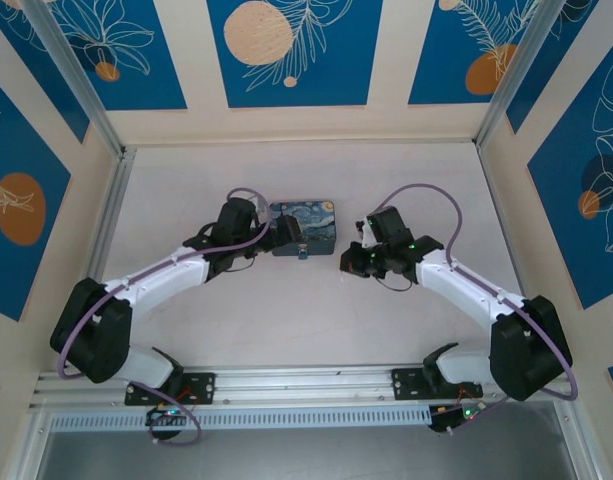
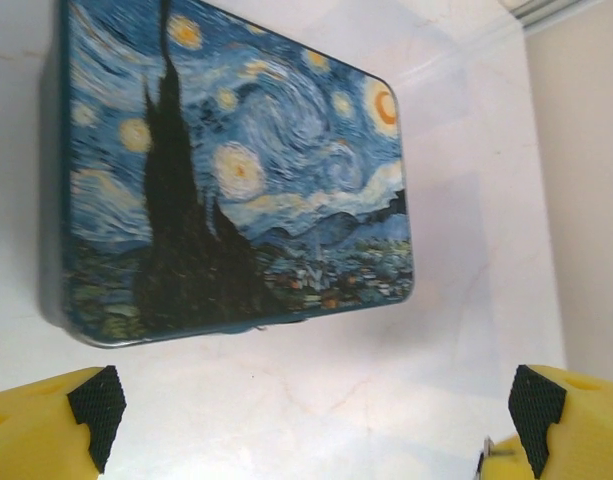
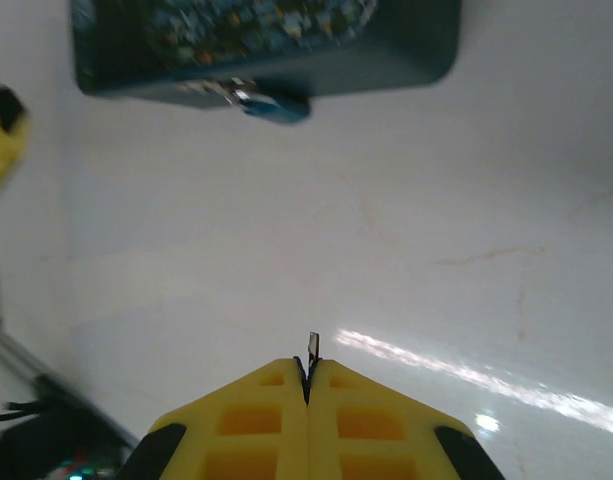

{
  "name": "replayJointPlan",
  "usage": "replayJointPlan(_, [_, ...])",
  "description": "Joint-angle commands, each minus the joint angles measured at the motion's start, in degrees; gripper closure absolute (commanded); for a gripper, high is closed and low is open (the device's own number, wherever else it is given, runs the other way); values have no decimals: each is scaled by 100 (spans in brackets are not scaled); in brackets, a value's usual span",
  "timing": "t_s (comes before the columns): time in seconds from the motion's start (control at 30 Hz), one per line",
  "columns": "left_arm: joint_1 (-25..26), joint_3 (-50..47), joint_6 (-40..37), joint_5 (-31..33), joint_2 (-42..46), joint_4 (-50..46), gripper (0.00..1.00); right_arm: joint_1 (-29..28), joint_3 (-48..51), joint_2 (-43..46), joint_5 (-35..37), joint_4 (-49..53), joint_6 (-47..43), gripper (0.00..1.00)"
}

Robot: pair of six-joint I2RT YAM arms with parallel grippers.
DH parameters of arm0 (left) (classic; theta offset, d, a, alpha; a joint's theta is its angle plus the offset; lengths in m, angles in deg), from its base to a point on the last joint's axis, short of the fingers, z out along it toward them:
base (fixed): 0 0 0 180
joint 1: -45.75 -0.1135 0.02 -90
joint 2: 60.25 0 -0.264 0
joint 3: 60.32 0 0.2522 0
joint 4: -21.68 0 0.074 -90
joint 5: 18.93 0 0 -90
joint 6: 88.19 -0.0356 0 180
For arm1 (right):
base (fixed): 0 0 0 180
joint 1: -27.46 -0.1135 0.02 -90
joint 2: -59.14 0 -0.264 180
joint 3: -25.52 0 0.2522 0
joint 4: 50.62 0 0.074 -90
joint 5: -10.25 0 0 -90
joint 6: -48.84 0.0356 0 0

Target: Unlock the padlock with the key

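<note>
Over surface (image 3: 466, 220), right end effector (image 3: 308, 375) clamped on key (image 3: 312, 344), apart from padlock (image 3: 273, 104) at painted box (image 2: 236, 170) edge; left end effector (image 2: 316, 405) spread apart, near box.

Most of the key (image 3: 312, 345) is buried between the pinched-together fingers of the right gripper (image 3: 308, 372); just a thin dark tip pokes out. In the right wrist view the padlock (image 3: 271, 103) is a blurry bluish blob against the painted box (image 3: 266, 45), which is fuzzy too and chopped off by the top edge. From overhead it's too tiny to read. The left gripper (image 2: 316, 410) has both fingers running off the bottom of its own view.
</note>
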Motion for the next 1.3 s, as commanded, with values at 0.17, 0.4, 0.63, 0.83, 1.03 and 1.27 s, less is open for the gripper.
replayJointPlan(0.17, [194, -349, 2105, -486, 47, 1731, 0, 251, 498, 199, -1071, -2537, 2309, 100])
replayJointPlan(0.4, [426, -338, 3203, 127, 128, 2000, 3, 112, 731, 97, 11, -3810, 4033, 100])
replayJointPlan(0.63, [473, -510, 3990, 10, -238, 2883, 17, -112, 744, -103, 903, -4213, 4973, 100])
replayJointPlan(0.83, [566, -462, 4186, -18, -473, 3231, 37, -258, 612, -334, 1157, -4372, 5227, 100])
replayJointPlan(1.03, [673, -338, 4268, -29, -592, 3303, 47, -314, 577, -441, 1248, -4518, 5303, 100])
replayJointPlan(1.27, [811, -211, 4431, -35, -837, 3507, 52, -341, 598, -499, 1284, -4671, 5329, 100])
